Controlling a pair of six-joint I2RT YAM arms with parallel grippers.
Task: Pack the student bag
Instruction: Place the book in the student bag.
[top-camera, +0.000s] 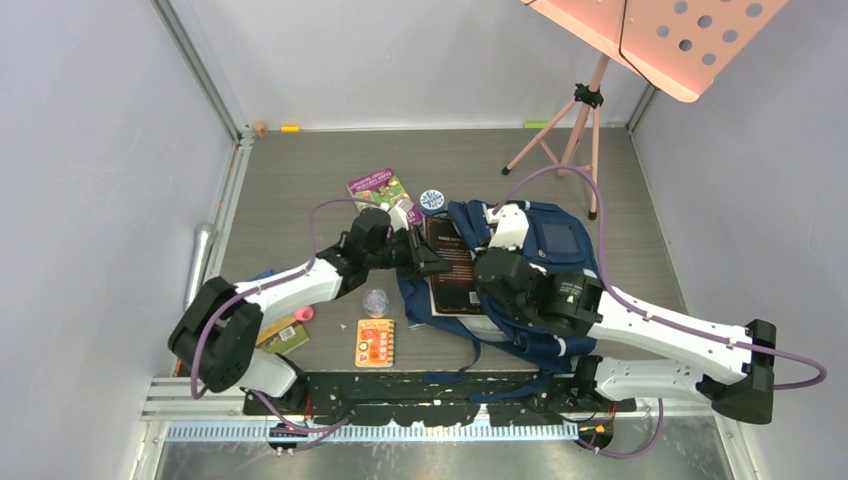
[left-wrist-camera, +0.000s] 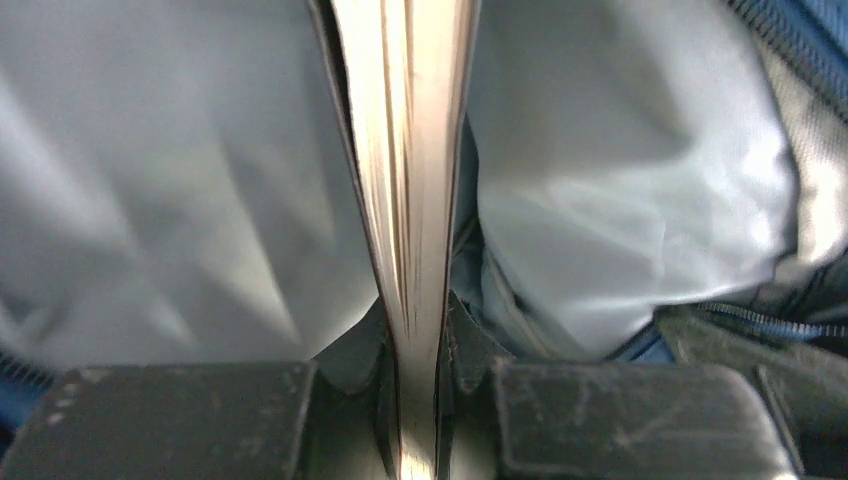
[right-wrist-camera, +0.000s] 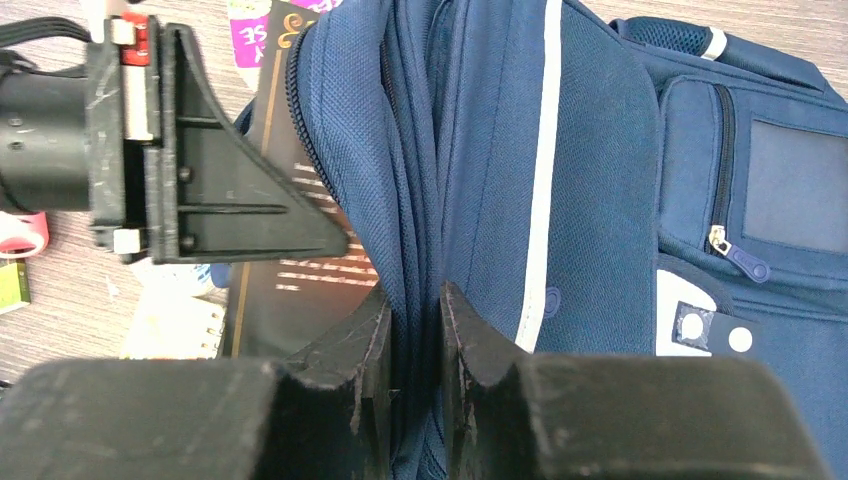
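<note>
**Left pincer** (left-wrist-camera: 415, 322): pressed together on the page edge of a dark book (left-wrist-camera: 408, 150). It is a thin volume, and its cream leaves stand edge-on between the black, scuffed fingers. Beyond the tips, on both sides of the book, lies pale grey lining (left-wrist-camera: 620, 180), which is smooth, slightly sheeny and creased. A blue zip track (left-wrist-camera: 790, 50) runs at the far right of that wrist view. The book's leading end sits inside the bag's lined compartment.

**Right pincer** (right-wrist-camera: 413, 300): pinching a bunched fold of the student bag (right-wrist-camera: 600, 150) at the lip of its opening. The fabric is coarse-woven navy cloth, gathered in several ridges that pass between the fingers.
- Right of the tips: a pale stripe (right-wrist-camera: 545, 150), a front pocket with a vertical zip and a blue pull (right-wrist-camera: 738, 258), and a white patch (right-wrist-camera: 700, 322) with round studs.
- Left of the tips: the book's glossy dark cover with gilt lettering, and the other pincer's wedge-shaped black finger over it.

**Overhead view:** the bag lies slumped on a grey wood-grain table (top-camera: 300, 170), beneath the right pincer and just beyond the left one's tips.
- Far side of the left pincer: a green-covered booklet (top-camera: 378, 186) and a round blue-and-white badge (top-camera: 432, 200).
- Near side: a small clear round object (top-camera: 376, 300) and a spiral-bound orange notebook (top-camera: 375, 342).
</note>
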